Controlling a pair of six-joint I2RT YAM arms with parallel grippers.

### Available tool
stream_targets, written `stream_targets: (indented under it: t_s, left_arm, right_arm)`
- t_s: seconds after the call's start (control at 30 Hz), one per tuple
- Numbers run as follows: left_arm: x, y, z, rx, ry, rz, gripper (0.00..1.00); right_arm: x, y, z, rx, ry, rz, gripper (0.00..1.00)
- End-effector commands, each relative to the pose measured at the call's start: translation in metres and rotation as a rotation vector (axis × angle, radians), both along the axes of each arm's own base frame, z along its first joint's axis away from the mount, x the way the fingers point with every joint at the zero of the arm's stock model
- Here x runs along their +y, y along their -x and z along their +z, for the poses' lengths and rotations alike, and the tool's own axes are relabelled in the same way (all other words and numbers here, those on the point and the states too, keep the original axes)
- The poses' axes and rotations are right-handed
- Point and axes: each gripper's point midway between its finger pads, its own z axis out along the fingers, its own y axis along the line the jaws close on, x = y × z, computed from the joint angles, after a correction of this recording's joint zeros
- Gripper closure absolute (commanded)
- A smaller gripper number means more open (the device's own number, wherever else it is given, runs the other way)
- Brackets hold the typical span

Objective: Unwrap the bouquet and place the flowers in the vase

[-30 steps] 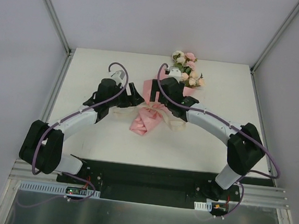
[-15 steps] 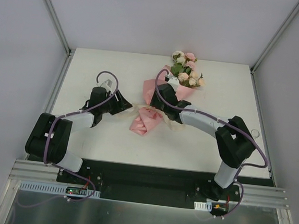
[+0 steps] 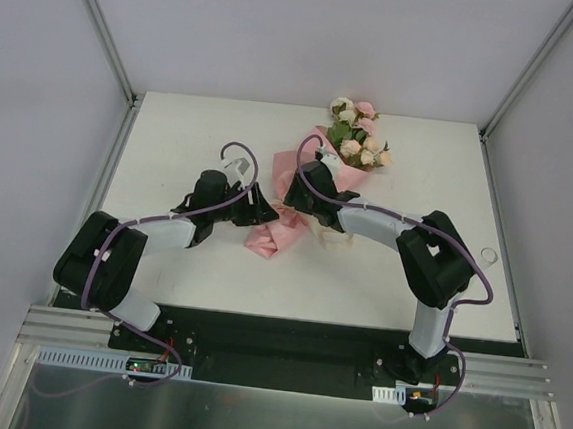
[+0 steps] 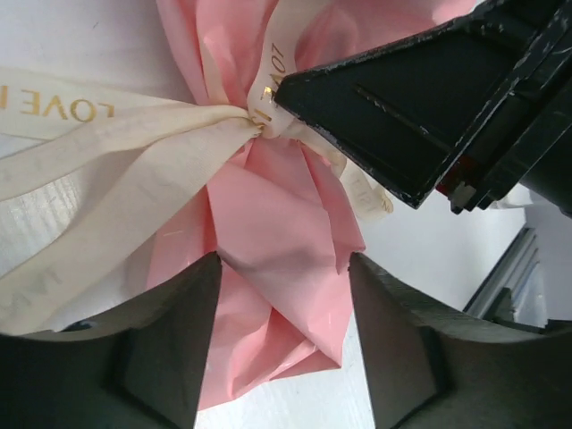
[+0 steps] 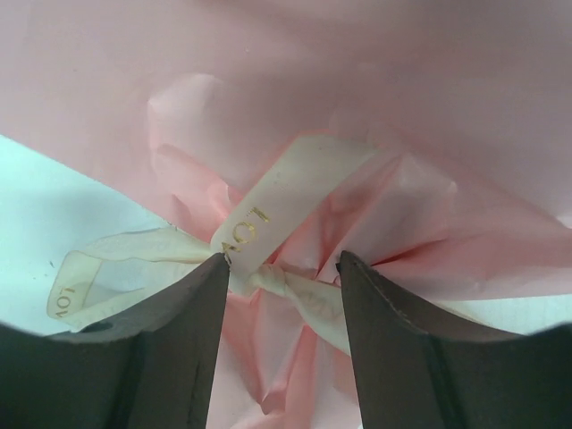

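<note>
bouquet (image 3: 282, 169) lies mid-counter (image 3: 173, 134), still wrapped. flowers (image 3: 359, 136) stick out the far end, and the pink paper tail (image 3: 269, 238) points toward the arm bases. The cream ribbon (image 4: 134, 134) is tied, with the knot (image 5: 268, 275) intact at the neck. left gripper (image 4: 284, 268) is on the left side, fingers apart, straddling the paper tail just below the knot. right gripper (image 5: 281, 268) is over the neck, fingers apart either side of the knot, with a ribbon strand right against one finger. The two grippers' tips sit close together at the knot.
</note>
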Motion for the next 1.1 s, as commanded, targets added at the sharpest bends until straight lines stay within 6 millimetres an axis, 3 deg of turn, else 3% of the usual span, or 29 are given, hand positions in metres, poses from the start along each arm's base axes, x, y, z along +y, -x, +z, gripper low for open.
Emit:
stream_targets:
  t_s: [0.0, 0.07, 0.43, 0.63, 0.67, 0.7, 0.77, 0.93, 0.97, 1.07]
  left_arm:
    - [-0.001, -0.013, 0.008, -0.035, -0.073, 0.02, 0.48]
    - [0.0, -0.015, 0.002, 0.015, -0.089, 0.05, 0.57]
    - [-0.005, -0.015, -0.017, 0.084, -0.139, 0.072, 0.69]
    - [-0.003, -0.014, -0.025, 0.121, -0.157, 0.09, 0.86]
    - [-0.004, -0.016, -0.026, 0.128, -0.16, 0.089, 0.87]
    - [-0.003, -0.015, -0.029, 0.141, -0.169, 0.091, 0.94]
    - [-0.002, -0.02, -0.034, 0.165, -0.186, 0.11, 1.0]
    - [0.0, -0.022, -0.044, 0.22, -0.219, 0.124, 1.0]
    - [-0.001, -0.024, -0.045, 0.224, -0.222, 0.124, 1.0]
    - [0.0, -0.023, -0.046, 0.23, -0.226, 0.132, 1.0]
  right_arm:
    - [0.013, -0.007, 0.027, -0.056, -0.088, 0.007, 0.44]
    - [0.017, -0.007, 0.031, -0.069, -0.103, 0.03, 0.43]
    - [0.037, -0.01, 0.023, -0.055, -0.173, 0.092, 0.5]
    - [0.04, -0.02, 0.028, -0.074, -0.178, 0.118, 0.88]
    - [0.039, -0.02, 0.032, -0.082, -0.178, 0.124, 0.98]
    - [0.038, -0.02, 0.034, -0.097, -0.164, 0.131, 0.99]
    - [0.036, -0.02, 0.055, -0.143, -0.163, 0.148, 0.99]
    - [0.019, -0.015, 0.112, -0.277, -0.135, 0.178, 0.99]
    - [0.014, -0.012, 0.136, -0.321, -0.15, 0.174, 0.99]
    - [-0.002, -0.006, 0.171, -0.396, -0.149, 0.156, 0.99]
